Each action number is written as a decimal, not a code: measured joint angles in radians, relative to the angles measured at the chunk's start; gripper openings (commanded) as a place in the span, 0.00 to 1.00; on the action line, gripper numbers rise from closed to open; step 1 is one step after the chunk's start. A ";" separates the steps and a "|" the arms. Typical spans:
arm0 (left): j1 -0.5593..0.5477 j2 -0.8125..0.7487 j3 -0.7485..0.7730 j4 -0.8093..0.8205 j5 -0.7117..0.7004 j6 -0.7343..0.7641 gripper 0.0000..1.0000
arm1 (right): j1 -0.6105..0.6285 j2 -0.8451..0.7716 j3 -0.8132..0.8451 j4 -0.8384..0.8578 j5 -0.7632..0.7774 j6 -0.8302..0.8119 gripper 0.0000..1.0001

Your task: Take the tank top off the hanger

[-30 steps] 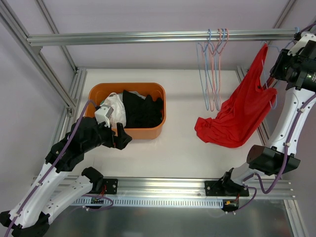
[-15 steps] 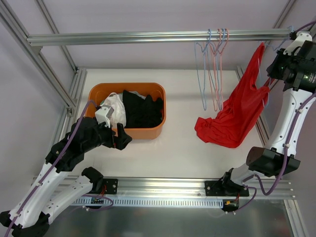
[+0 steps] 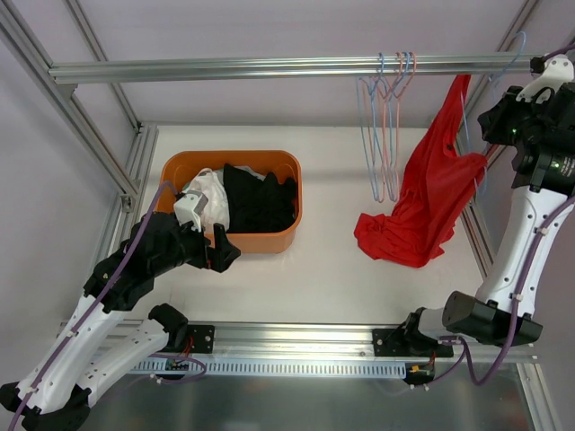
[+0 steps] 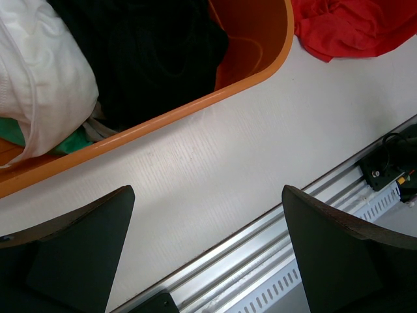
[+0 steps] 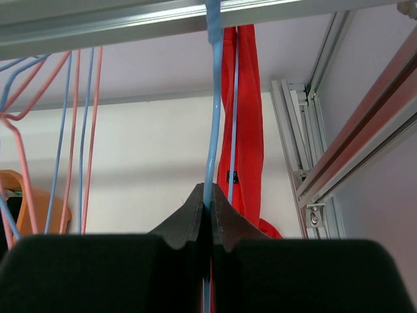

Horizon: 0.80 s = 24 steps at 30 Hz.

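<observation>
Red tank top [image 3: 436, 180] at 3 o'clock in the top view: upper part draped on the blue hanger [image 5: 209, 117], hem bunched on the tabletop [image 3: 323, 269]. My right end effector [image 5: 207, 207] is clenched on the hanger wire, below the rail [image 3: 269, 67]. Spare hangers [image 3: 388, 135] at the tank top's 9 o'clock. My left end effector [image 4: 208, 251] is released, over the tabletop at 6 o'clock of the orange basket [image 3: 260, 242].

Basket [image 3: 269, 242] at table's [image 3: 323, 269] left, tank top [image 3: 431, 193] on hanger [image 5: 210, 98] at right, spare hangers [image 3: 386, 135] on rail [image 3: 225, 67] between.
</observation>
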 measured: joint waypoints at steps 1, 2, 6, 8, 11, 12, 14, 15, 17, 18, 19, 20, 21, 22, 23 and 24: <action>0.000 0.001 0.000 0.000 0.000 0.000 0.99 | 0.000 -0.014 -0.007 0.005 -0.004 0.001 0.00; 0.000 0.002 0.000 0.000 0.000 0.000 0.99 | 0.001 -0.027 -0.015 0.006 -0.006 0.003 0.00; 0.000 0.009 0.000 0.000 0.000 0.000 0.98 | 0.001 -0.094 -0.062 0.002 -0.010 0.023 0.00; 0.000 0.007 0.000 0.000 -0.001 0.000 0.99 | 0.001 -0.132 -0.091 -0.005 -0.017 0.036 0.00; 0.000 0.002 0.000 0.002 -0.006 0.000 0.99 | 0.001 -0.213 -0.155 -0.041 -0.022 0.053 0.00; 0.000 0.003 0.000 0.002 -0.010 0.000 0.99 | 0.001 -0.246 -0.175 -0.065 -0.023 0.058 0.00; 0.000 0.008 0.005 0.002 -0.012 -0.002 0.99 | 0.001 -0.326 -0.217 -0.107 -0.023 0.065 0.00; 0.000 0.015 0.014 0.000 -0.013 -0.003 0.99 | 0.001 -0.370 -0.238 -0.131 -0.023 0.066 0.00; 0.000 0.042 0.052 -0.001 -0.012 -0.010 0.99 | 0.004 -0.463 -0.272 -0.185 -0.019 0.067 0.00; 0.000 0.060 0.080 -0.002 -0.012 -0.016 0.99 | 0.013 -0.516 -0.288 -0.206 -0.008 0.067 0.00; 0.000 0.077 0.113 0.002 -0.011 -0.024 0.99 | 0.027 -0.563 -0.306 -0.231 0.001 0.066 0.00; 0.000 0.089 0.138 0.009 -0.008 -0.028 0.99 | 0.038 -0.602 -0.315 -0.255 0.006 0.067 0.00; 0.000 0.108 0.170 0.015 -0.002 -0.033 0.99 | 0.054 -0.654 -0.323 -0.287 0.009 0.067 0.00; -0.001 0.126 0.203 0.024 0.005 -0.037 0.99 | 0.064 -0.686 -0.324 -0.309 0.010 0.067 0.00; -0.006 0.144 0.236 0.035 0.018 -0.042 0.99 | 0.075 -0.727 -0.321 -0.338 0.008 0.067 0.00; -0.013 0.164 0.269 0.047 0.034 -0.047 0.99 | 0.084 -0.752 -0.314 -0.357 0.004 0.067 0.00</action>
